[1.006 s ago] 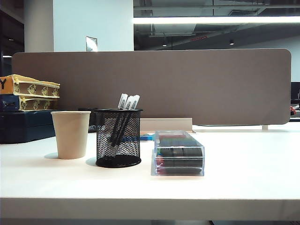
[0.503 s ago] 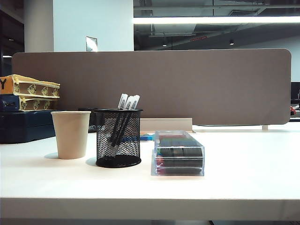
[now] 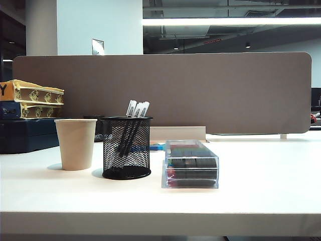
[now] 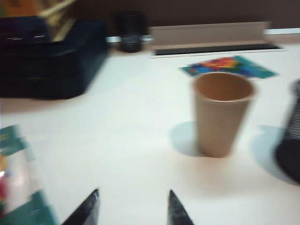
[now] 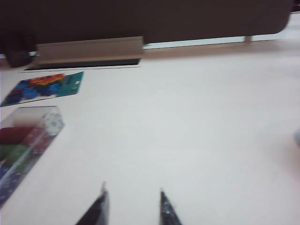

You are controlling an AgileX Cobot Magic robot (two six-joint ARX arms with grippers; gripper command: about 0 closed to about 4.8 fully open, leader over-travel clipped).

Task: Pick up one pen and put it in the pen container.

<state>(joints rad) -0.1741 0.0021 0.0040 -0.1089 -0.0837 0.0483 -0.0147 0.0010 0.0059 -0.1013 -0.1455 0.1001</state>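
The pen container (image 3: 127, 147), a black wire-mesh cup, stands on the white table between a paper cup and a clear box. Three pens (image 3: 138, 109) lean in it, their whitish ends poking above the rim; I cannot tell them apart. Neither gripper shows in the exterior view. In the left wrist view my left gripper (image 4: 133, 191) hovers open over bare table, short of the paper cup (image 4: 221, 112), and the pen container (image 4: 291, 140) is cut off at the frame's edge. My right gripper (image 5: 132, 188) is open over bare table with nothing between its fingers.
A beige paper cup (image 3: 76, 143) stands left of the mesh cup and a clear plastic box (image 3: 191, 164) of coloured items right of it. Dark stacked boxes (image 3: 30, 118) sit at the far left. A brown partition (image 3: 165, 90) closes the back. A colourful card (image 5: 44, 86) lies flat.
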